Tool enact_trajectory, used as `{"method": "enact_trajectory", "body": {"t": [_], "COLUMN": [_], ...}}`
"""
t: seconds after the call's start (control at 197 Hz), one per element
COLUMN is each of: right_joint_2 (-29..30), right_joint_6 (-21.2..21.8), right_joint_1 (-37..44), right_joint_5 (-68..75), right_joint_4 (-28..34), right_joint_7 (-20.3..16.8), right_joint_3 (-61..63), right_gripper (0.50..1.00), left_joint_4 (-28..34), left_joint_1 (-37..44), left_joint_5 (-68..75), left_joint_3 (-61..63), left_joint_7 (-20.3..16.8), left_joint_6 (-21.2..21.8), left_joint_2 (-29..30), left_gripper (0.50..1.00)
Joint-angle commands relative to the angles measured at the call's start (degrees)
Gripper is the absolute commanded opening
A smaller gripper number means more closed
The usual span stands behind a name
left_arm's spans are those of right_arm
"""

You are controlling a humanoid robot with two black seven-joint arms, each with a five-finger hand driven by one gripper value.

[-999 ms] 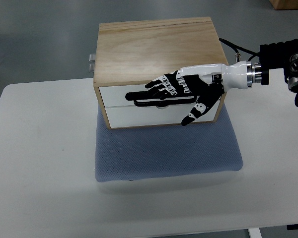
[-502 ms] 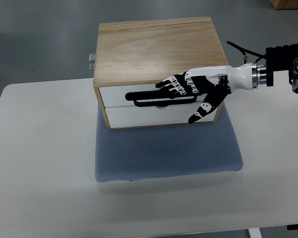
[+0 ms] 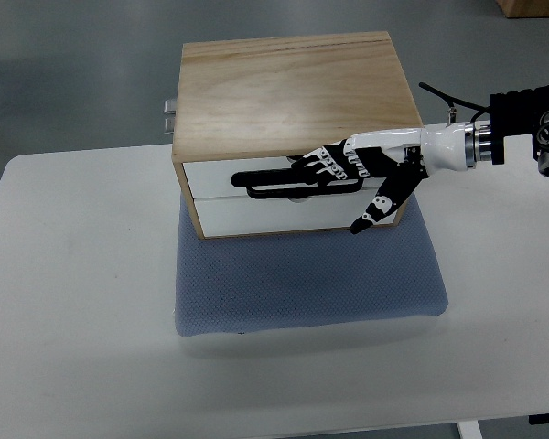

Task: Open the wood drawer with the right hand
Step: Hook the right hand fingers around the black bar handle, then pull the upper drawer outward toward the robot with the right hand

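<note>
The wood drawer box (image 3: 293, 101) sits at about 12 o'clock from the centre of the white table (image 3: 73, 302), resting on the far edge of a blue-grey foam pad (image 3: 306, 283). Its front face shows two white drawer fronts, one above the other, and both look flush — nothing pulled out yet. A long black handle (image 3: 265, 187) runs across the upper drawer (image 3: 229, 172).

The right hand (image 3: 361, 169) comes in from 3 o'clock, palm towards the drawer face. Its fingers (image 3: 320, 165) lie extended over the right part of the handle, and the thumb (image 3: 377, 206) points down towards 7 o'clock, over the lower drawer front. The hand looks loose rather than clenched; whether the fingertips are hooked behind the bar or merely lie against it I cannot tell from this steep angle, black on black.

So the step in hand, as I judge it, is securing the grip. The next move calls for the fingers to curl behind the bar, then a straight pull towards 6 o'clock — level, so the light box does not slide or tip on the soft pad.
</note>
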Motion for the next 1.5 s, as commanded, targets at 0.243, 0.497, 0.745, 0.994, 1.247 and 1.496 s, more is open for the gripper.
{"method": "enact_trajectory", "body": {"t": [0.243,0.497,0.745,0.994,1.247,1.496], "right_joint_2": [0.3,0.4,0.4,0.4,-1.0,-2.9], "right_joint_6": [0.0,0.0,0.0,0.0,0.0,0.0], "right_joint_1": [-0.1,-0.2,-0.4,-1.2,-1.5,-1.4], "right_joint_5": [-0.1,-0.1,-0.1,0.0,0.0,0.0], "right_joint_4": [0.1,0.3,0.9,1.2,3.9,5.5], "right_joint_7": [0.0,0.0,0.0,0.1,0.2,0.2], "right_joint_3": [-0.1,0.0,-0.1,-0.2,-0.2,-0.3], "right_gripper": [0.952,0.952,0.952,0.952,0.952,0.952], "left_joint_4": [0.0,0.0,0.0,0.0,0.0,0.0], "left_joint_1": [0.0,0.0,0.0,0.0,0.0,0.0], "left_joint_5": [0.0,0.0,0.0,0.0,0.0,0.0], "left_joint_3": [0.0,-0.1,0.0,0.0,0.0,0.0], "left_joint_7": [0.0,0.0,0.0,0.0,0.0,0.0], "left_joint_6": [0.0,0.0,0.0,0.0,0.0,0.0], "left_joint_2": [0.0,0.0,0.0,0.0,0.0,0.0], "left_gripper": [1.000,1.000,1.000,1.000,1.000,1.000]}}
